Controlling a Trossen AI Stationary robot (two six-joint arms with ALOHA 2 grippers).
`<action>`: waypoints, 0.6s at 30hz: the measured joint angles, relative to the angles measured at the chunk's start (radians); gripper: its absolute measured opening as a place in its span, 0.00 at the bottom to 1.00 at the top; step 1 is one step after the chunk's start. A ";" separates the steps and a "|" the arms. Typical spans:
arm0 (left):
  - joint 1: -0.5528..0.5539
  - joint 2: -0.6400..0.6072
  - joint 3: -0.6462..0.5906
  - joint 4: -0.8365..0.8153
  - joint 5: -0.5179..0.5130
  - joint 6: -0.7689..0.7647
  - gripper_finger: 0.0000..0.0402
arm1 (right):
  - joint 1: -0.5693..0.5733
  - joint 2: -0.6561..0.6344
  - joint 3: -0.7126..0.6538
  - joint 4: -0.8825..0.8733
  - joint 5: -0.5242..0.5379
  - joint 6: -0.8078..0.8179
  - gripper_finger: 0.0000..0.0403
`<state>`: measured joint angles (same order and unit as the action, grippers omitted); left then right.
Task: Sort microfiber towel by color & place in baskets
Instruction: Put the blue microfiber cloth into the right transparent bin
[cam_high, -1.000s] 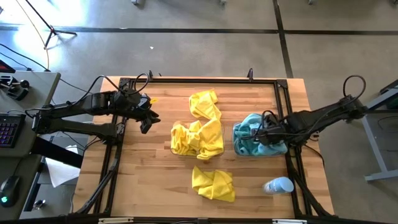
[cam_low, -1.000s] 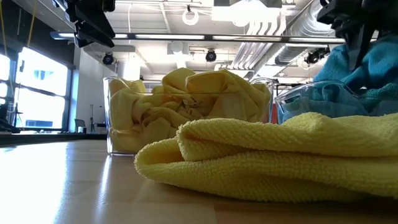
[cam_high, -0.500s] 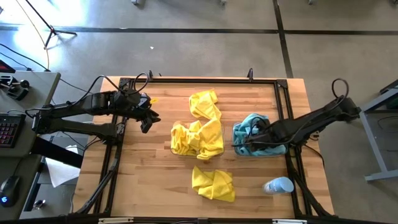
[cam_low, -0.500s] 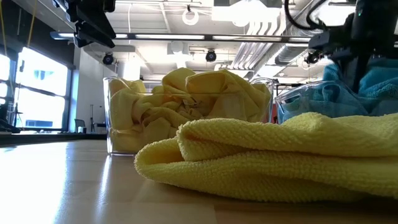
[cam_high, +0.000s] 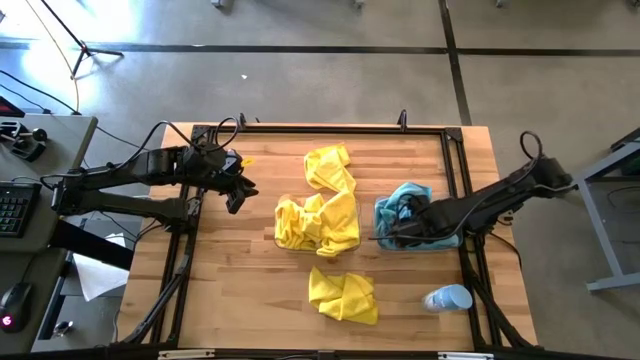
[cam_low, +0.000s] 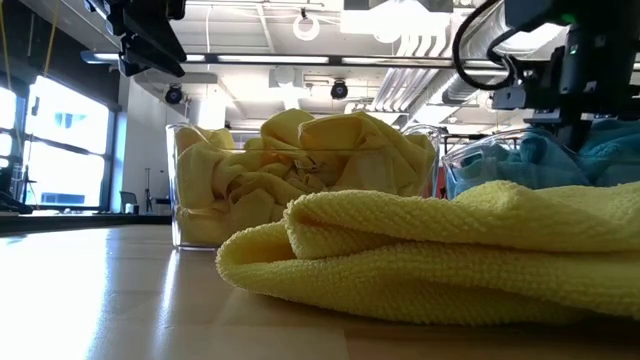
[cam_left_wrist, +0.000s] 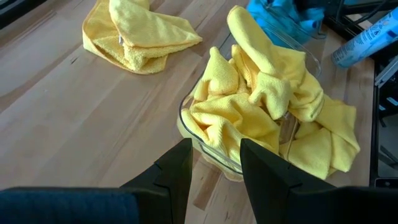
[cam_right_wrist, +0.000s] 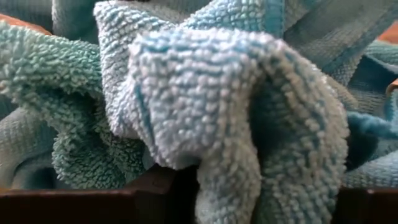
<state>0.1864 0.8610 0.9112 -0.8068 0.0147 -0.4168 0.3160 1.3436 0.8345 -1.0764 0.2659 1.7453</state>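
The right gripper (cam_high: 392, 232) is down in the clear plastic bin (cam_high: 381, 240) of teal-blue microfiber towels (cam_high: 408, 197); its fingers are partly open. The left gripper (cam_left_wrist: 214, 167) hovers, fingers spread, beside the clear bin (cam_left_wrist: 205, 146) heaped with yellow towels (cam_left_wrist: 261, 99). 1 folded yellow towel (cam_high: 343, 296) lies on the wooden table (cam_high: 240, 290).

Crumpled yellow towels (cam_high: 318, 222) overfill a clear bin (cam_left_wrist: 205, 152) at the table's middle, with one yellow towel (cam_high: 329, 166) draped out over its far side. Another folded yellow towel (cam_high: 343, 295) lies loose on the wood nearer the front edge. Bunched teal towels (cam_high: 404, 205) fill the second clear bin (cam_low: 480, 160), just right of the first.
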 joint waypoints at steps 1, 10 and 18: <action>0.000 0.000 0.000 0.000 0.000 0.000 0.30 | -0.001 0.007 0.000 0.000 0.009 0.000 0.34; 0.000 0.000 0.000 -0.001 0.000 0.010 0.30 | -0.002 0.041 0.007 0.047 -0.020 0.005 0.34; 0.000 0.000 0.000 -0.002 0.000 0.018 0.30 | -0.001 0.025 0.124 -0.062 -0.014 -0.021 0.37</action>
<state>0.1864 0.8612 0.9112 -0.8085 0.0147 -0.3984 0.3147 1.3689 0.9584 -1.1384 0.2516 1.7243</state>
